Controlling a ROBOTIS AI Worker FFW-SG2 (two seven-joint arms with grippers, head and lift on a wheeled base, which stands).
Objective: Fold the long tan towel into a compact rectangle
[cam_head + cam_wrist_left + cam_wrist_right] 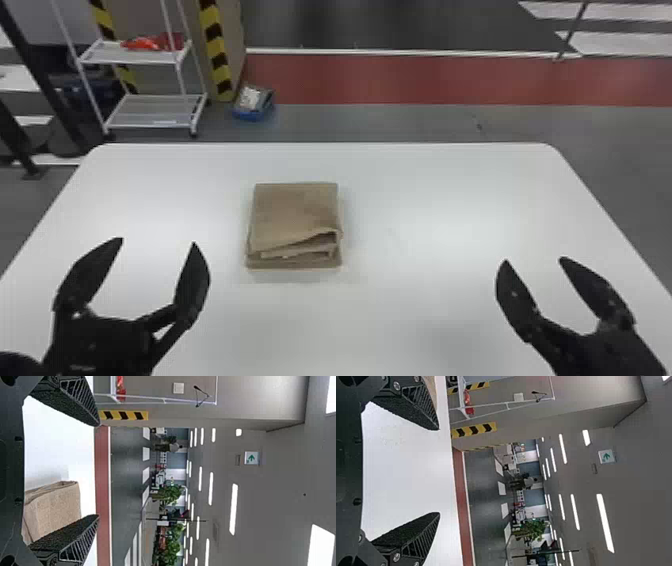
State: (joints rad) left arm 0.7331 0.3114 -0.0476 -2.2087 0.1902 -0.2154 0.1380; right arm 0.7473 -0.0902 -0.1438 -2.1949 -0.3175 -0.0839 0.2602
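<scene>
There's the tan towel (295, 212), folded into a squarish stack on the white tabletop (430, 200).
I see the left tool (158, 242) to the towel's left and the right tool (534, 259) farther off on its right, both closer to the robot, fingers spread wide and holding nothing.

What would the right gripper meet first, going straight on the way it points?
The way looks free for the right gripper, out over the white table; the towel lies off to the left. How high the gripper hangs is hard to judge.
</scene>
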